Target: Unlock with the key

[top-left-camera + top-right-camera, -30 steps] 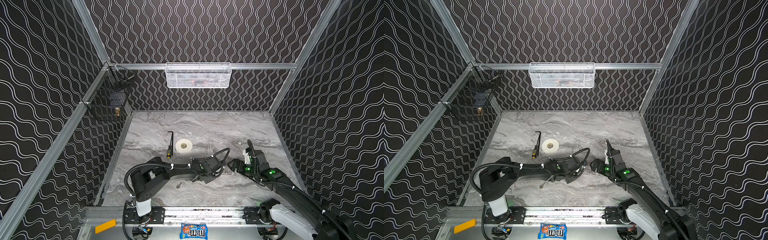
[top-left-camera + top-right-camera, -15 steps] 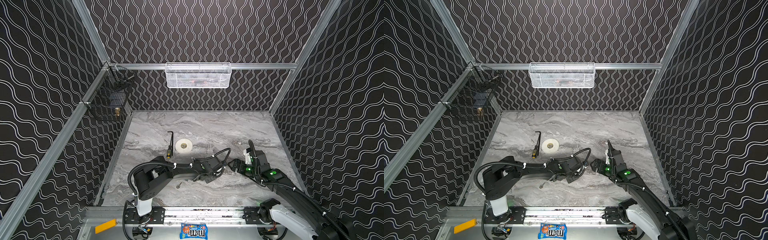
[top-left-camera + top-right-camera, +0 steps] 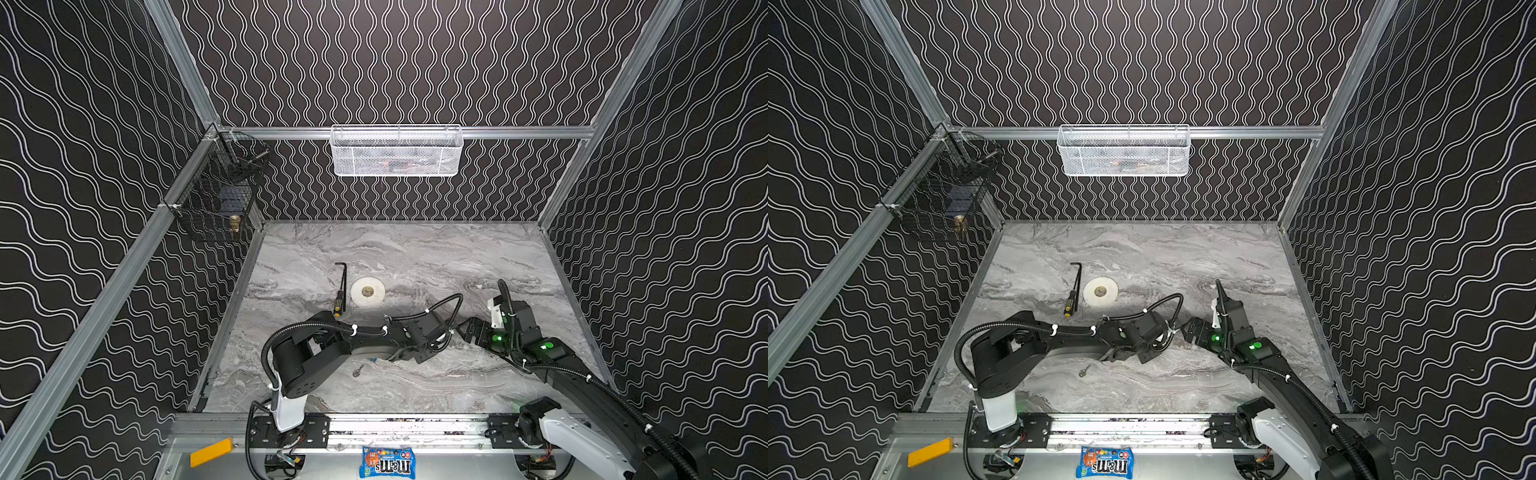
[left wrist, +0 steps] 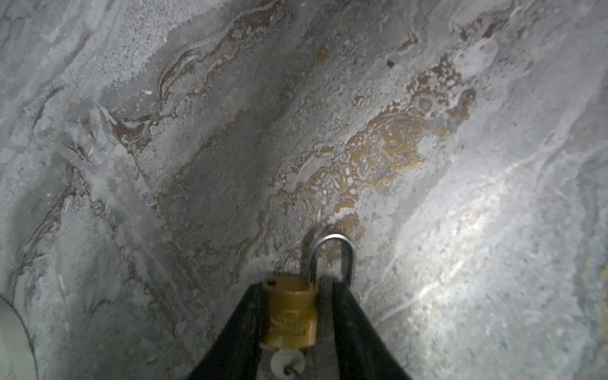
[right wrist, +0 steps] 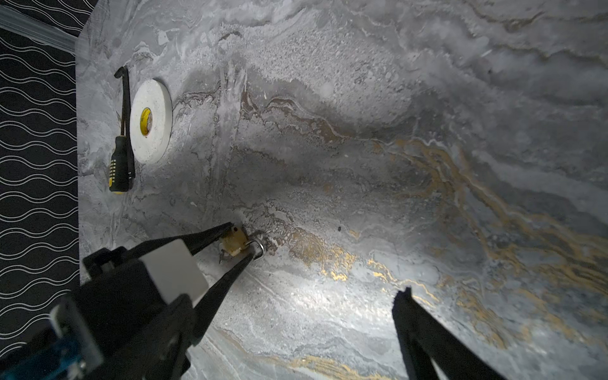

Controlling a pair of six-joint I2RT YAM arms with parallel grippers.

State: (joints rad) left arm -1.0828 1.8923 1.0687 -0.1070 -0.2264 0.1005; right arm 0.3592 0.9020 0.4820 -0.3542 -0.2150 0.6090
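The grey marbled desk point(image 3: 415, 249) carried both arms low over its near half. The left arm point(image 3: 332, 353) lay stretched almost flat from its base toward the middle. The right arm point(image 3: 582, 374) reached in from the near right corner, so the two met head to head just right of centre. Behind the left arm, a white tape roll point(image 3: 367, 291) and a black tool with a yellow-marked handle point(image 3: 340, 291) lay side by side.

The left hand point(image 4: 294, 285) was loosely spread around a small brass padlock point(image 4: 291, 316). The right hand point(image 3: 465, 330) stood spread wide and empty, just beside the left hand and aimed at it.

The padlock lay on the desk between the left fingers, its steel shackle pointing away from the wrist. One finger point(image 4: 243, 322) sat against the lock's body. A thin gap showed between the body and the other finger, whose tip overlapped the shackle.

The silver key point(image 3: 358, 370) was in the bottom of the padlock, and another key lay alone on the bare desk on the near side of the left arm, close to that arm and apart from both hands.
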